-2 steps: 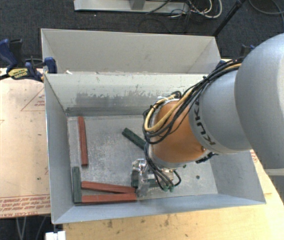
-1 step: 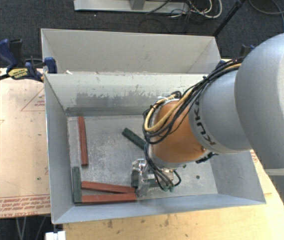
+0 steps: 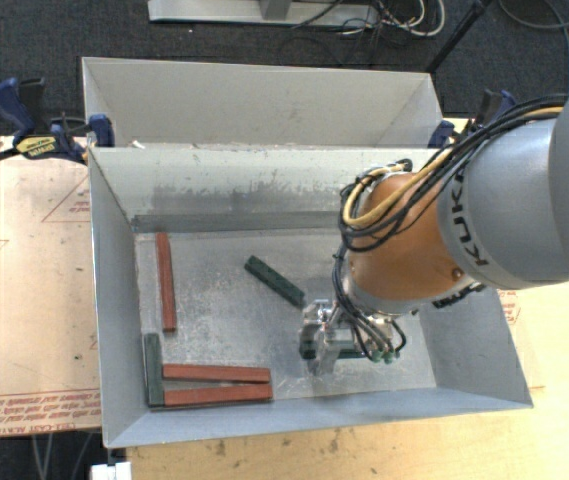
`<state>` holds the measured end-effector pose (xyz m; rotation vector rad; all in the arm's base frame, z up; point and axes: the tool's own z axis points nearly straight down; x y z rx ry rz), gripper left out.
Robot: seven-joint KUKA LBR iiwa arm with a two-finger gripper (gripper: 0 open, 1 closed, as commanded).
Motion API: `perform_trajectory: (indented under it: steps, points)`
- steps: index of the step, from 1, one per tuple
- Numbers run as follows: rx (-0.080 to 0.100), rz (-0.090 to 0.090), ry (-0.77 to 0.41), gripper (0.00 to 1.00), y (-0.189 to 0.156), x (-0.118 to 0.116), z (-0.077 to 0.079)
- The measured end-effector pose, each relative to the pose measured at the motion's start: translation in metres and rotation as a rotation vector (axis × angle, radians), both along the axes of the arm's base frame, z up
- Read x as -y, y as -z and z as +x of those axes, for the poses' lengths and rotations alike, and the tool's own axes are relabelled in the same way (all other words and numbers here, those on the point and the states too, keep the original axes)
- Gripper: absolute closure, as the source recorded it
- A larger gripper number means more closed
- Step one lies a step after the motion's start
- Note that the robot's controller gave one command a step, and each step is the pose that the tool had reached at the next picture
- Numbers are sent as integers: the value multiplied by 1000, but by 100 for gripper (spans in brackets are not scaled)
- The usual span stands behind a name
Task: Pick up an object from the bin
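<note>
The grey arm [image 3: 524, 208] is nearest to you, reaching from the right into the metal bin [image 3: 264, 98], and its orange wrist cover [image 3: 404, 258] hides part of the floor. Below the cover the gripper [image 3: 320, 346] hangs low over bare floor near the front wall; you cannot tell if it is open or closed. Two reddish-brown bars [image 3: 224, 394] lie close together, at the front left. The dark green bar [image 3: 274, 281] lies slanted just beside the gripper, towards the back left. For this bar, I think you should turn the wrist across its narrow width before descending.
</note>
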<state>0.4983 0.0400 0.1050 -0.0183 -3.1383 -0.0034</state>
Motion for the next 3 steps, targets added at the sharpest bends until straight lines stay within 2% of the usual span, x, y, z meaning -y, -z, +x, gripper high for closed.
perform_trajectory:
  steps: [1, 2, 3]
  points:
    - [4, -4, 28, 100, -51, -13, 11]
    - [5, 1, -36, 100, -93, 1, 23]
    - [3, -4, -5, 100, -140, 6, 0]
